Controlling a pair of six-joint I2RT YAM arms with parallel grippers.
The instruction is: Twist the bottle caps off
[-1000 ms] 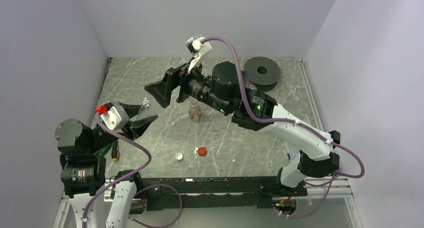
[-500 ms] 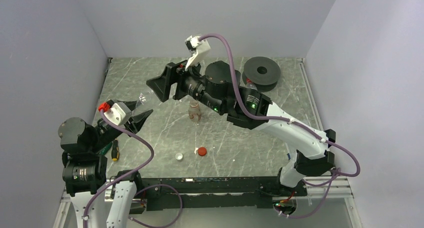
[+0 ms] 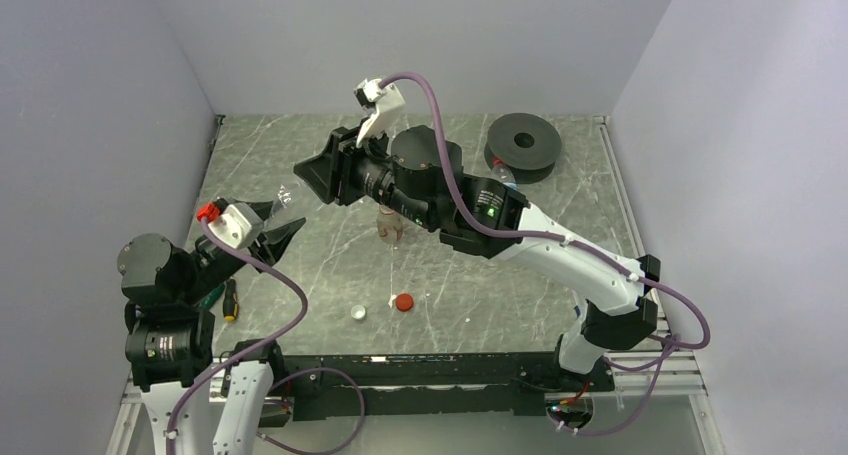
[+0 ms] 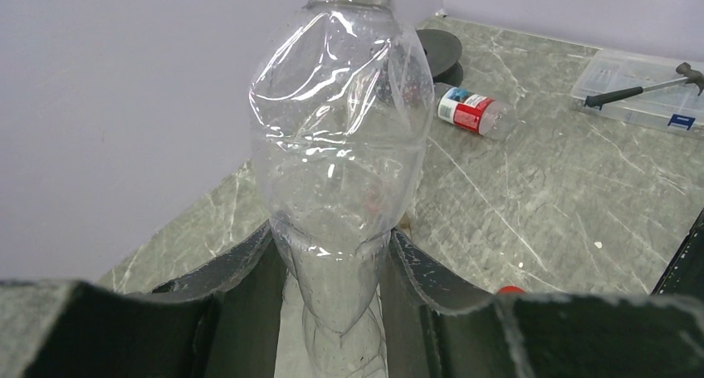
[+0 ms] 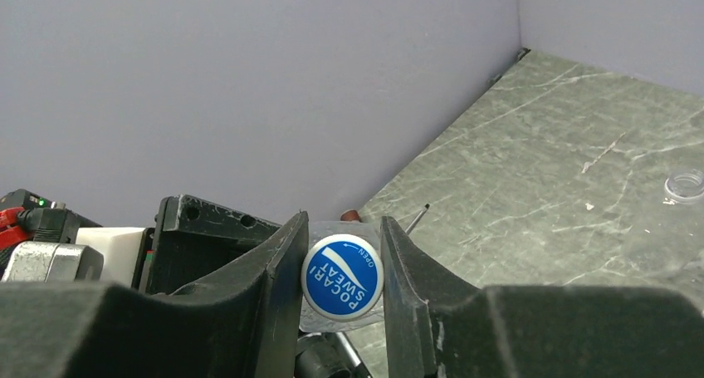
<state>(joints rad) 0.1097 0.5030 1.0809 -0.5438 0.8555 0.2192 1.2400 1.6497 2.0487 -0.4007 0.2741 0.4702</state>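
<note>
My left gripper (image 4: 332,266) is shut on the lower body of a crushed clear bottle (image 4: 332,145), held off the table at the left (image 3: 285,195). My right gripper (image 5: 342,270) is shut on that bottle's cap (image 5: 342,277), a white cap with a blue printed top, both fingers against its sides. In the top view the right gripper (image 3: 312,178) meets the bottle from the right, above the left gripper (image 3: 278,233). A red cap (image 3: 403,301) and a white cap (image 3: 358,313) lie loose on the table. A bottle with a reddish label (image 3: 390,225) stands mid-table, partly under the right arm.
A black spool disc (image 3: 525,143) sits at the back right, with a red-labelled bottle (image 4: 473,112) lying beside it. A clear box with a hammer on it (image 4: 639,87) lies further right. A screwdriver (image 3: 230,300) rests near the left arm's base. The side wall is close on the left.
The right arm stayed near the bottle's top and its jaws closed on the cap. The left gripper shifted the bottle slightly, then held still.
</note>
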